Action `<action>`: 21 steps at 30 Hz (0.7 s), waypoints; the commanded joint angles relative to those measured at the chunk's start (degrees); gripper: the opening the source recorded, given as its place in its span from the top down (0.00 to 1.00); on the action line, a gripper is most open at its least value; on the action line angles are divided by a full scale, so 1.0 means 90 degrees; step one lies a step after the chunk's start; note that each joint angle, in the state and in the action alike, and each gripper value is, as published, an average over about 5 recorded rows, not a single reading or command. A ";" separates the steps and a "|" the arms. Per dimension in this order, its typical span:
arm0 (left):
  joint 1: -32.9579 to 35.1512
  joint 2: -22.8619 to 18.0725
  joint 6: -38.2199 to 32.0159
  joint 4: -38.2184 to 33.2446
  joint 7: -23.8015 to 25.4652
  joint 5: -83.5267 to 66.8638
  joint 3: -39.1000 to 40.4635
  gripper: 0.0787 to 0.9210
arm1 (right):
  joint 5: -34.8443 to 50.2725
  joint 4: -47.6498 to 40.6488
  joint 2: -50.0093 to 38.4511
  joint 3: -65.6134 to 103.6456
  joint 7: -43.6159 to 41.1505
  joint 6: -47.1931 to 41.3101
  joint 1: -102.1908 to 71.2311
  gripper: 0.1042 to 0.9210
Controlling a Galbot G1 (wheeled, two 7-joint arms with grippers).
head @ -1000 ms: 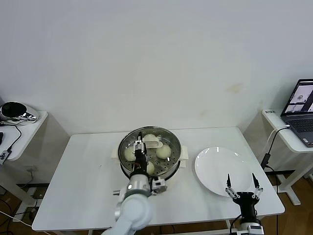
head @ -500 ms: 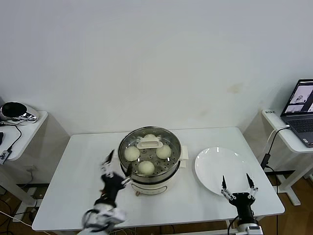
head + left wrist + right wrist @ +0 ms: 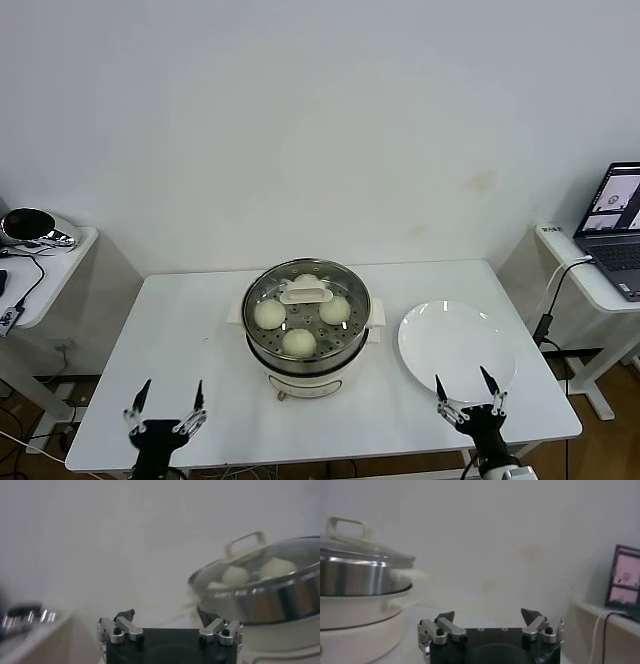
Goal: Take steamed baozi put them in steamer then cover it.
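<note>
The steel steamer [image 3: 345,345] stands on its cream pot base at the table's middle. The clear glass cover [image 3: 306,293] with its cream handle sits on it. Cream-white baozi [image 3: 299,342] show through the glass; three are plain, a fourth peeks out behind the handle. My left gripper [image 3: 166,395] is open and empty at the table's front left edge. My right gripper [image 3: 465,385] is open and empty at the front right, near the plate. The left wrist view shows the covered steamer [image 3: 280,602] and buns [image 3: 235,575]. The right wrist view shows the steamer [image 3: 355,577] too.
A flat white plate [image 3: 456,348] lies right of the steamer. A side table with a steel pot [image 3: 30,227] stands at far left. A laptop [image 3: 612,229] sits on a side table at far right.
My left gripper has let go of the cover's handle and drawn back from over the steamer to the table's front left edge. My right gripper has sunk slightly lower.
</note>
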 commanded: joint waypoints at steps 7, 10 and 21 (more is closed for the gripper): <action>0.0651 -0.0159 -0.0715 0.0641 0.0149 -0.1492 -0.0254 0.12 | 0.0717 0.0273 -0.0358 -0.0228 -0.0300 -0.0406 -0.0434 0.12; 0.0651 -0.0148 -0.0634 0.0596 0.0260 -0.1500 -0.0163 0.12 | 0.0694 0.0344 -0.0320 -0.0228 -0.0193 -0.0529 -0.0485 0.12; 0.0675 -0.0104 -0.0473 0.0589 0.0385 -0.1354 -0.0133 0.12 | 0.0658 0.0460 -0.0275 -0.0303 -0.0059 -0.0700 -0.0550 0.12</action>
